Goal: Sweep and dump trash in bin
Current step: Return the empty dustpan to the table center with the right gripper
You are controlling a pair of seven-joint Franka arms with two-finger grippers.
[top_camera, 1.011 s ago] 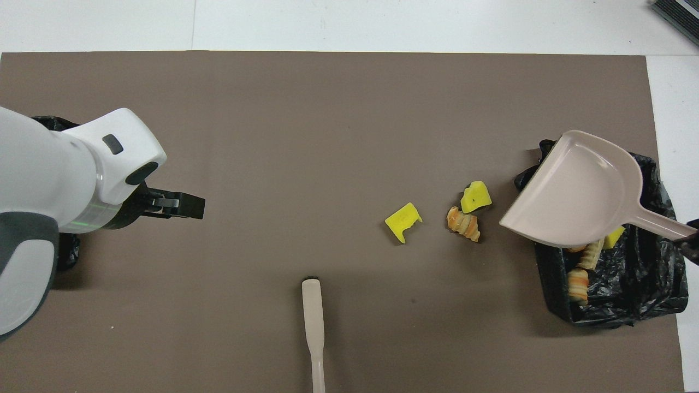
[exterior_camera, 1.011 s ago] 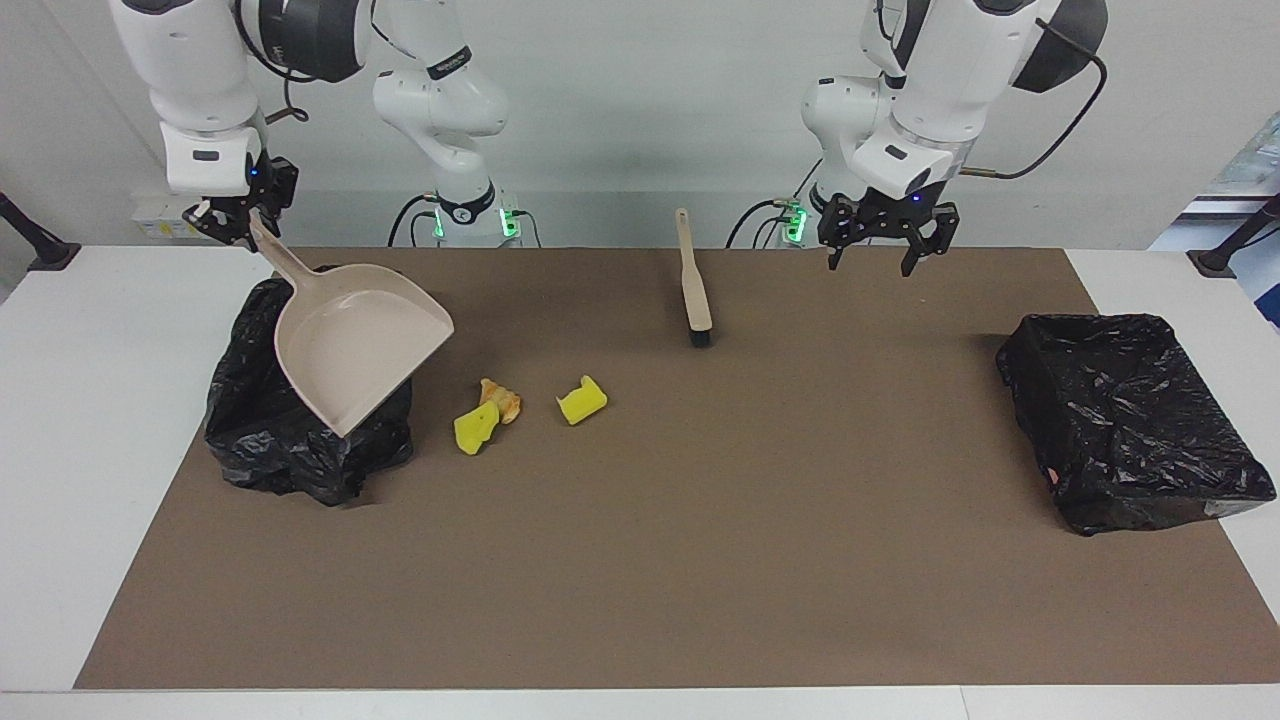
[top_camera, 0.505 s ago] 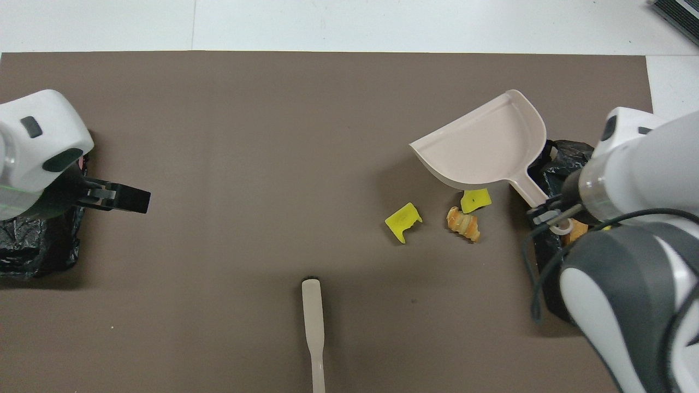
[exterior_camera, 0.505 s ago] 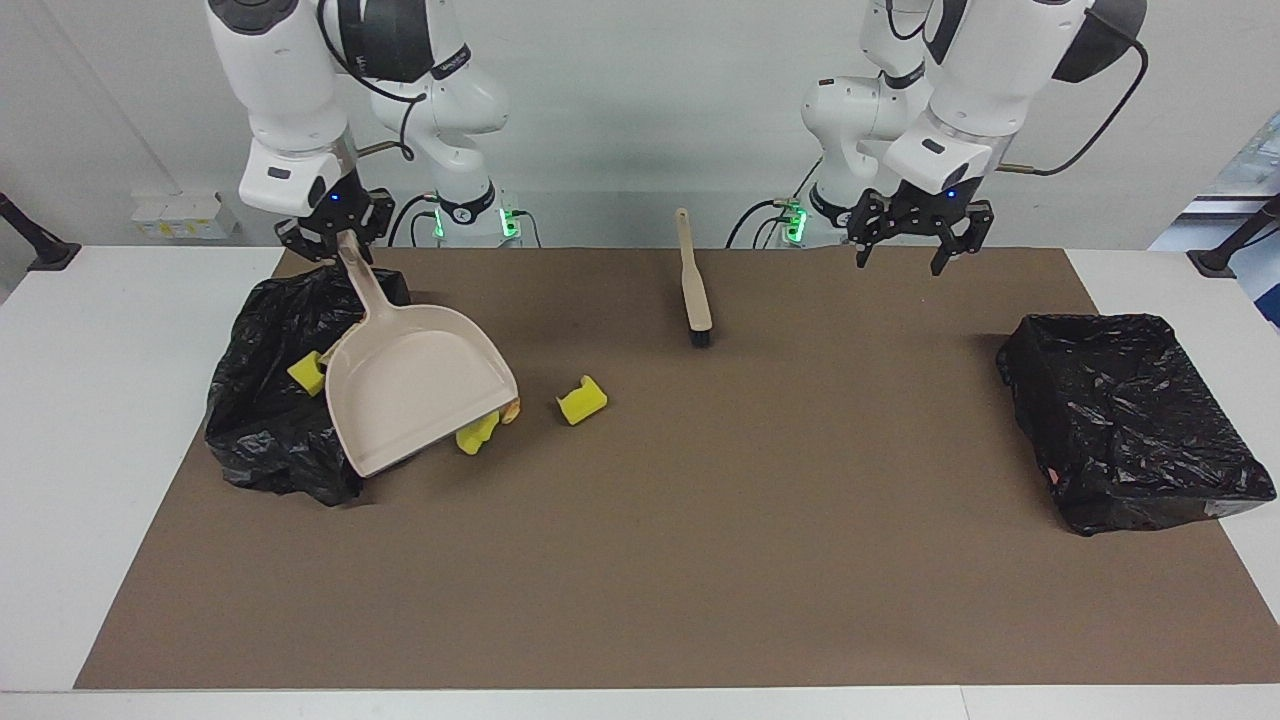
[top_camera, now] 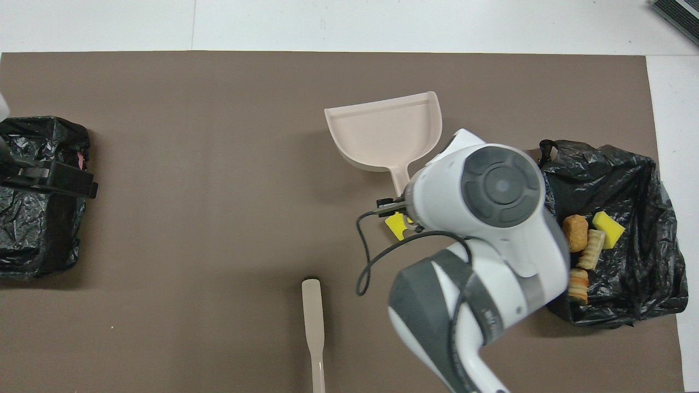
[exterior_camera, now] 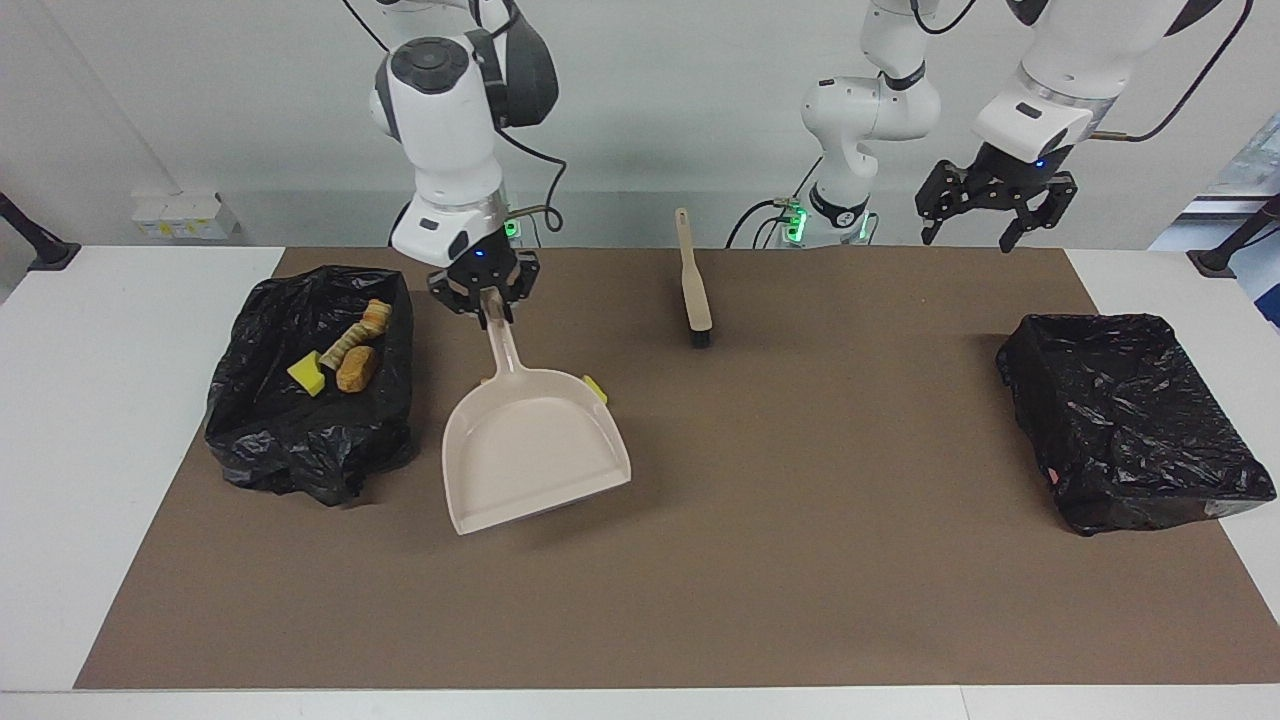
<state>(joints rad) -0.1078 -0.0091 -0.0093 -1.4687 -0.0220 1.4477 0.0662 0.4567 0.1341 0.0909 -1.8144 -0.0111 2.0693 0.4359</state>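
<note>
The right gripper (exterior_camera: 489,297), clamped on the stiff dustpan (exterior_camera: 530,450) handle, carries it over hidden scraps; light, squashy trash (exterior_camera: 340,362) fills the bin (exterior_camera: 300,440) at its nine o'clock; left gripper (exterior_camera: 992,212) waits, fingers apart.

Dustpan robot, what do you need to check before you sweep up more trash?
1. Dustpan gripped: ok. The right gripper is shut on its handle.
2. Dustpan empty: ok. Nothing lies in the pan.
3. Dustpan edge down on the mat: cannot tell.
4. Brush in hand: not ok. It lies on the mat, and the left gripper hangs open in the air, away from it.
5. Trash in sight: ok for one yellow chunk showing beside the dustpan; any others, cannot tell.
6. Bin ready: ok. It is open, with scraps inside.
</note>
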